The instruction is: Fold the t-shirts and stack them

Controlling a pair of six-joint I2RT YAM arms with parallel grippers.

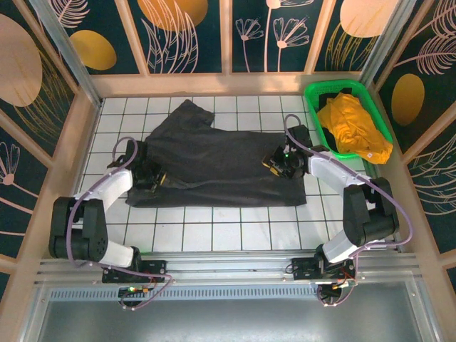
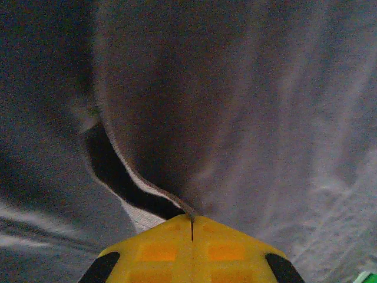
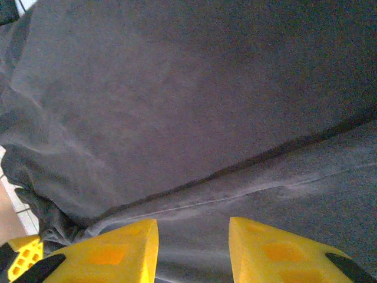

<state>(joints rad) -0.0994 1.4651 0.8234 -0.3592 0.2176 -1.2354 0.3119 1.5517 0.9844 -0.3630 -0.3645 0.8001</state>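
The dark charcoal t-shirt lies spread on the white tiled table, partly folded, with a sleeve pointing to the far left. My left gripper sits at the shirt's left near edge. In the left wrist view, the left gripper is shut on the hem of the dark t-shirt. My right gripper hovers above the shirt's right side. In the right wrist view it stands open over a fold line in the dark cloth. The orange-yellow t-shirt lies crumpled in the basket.
A green plastic basket stands at the table's far right corner. Wooden walls close in the table on the left, back and right. Bare white tiles run between the shirt and the arm bases.
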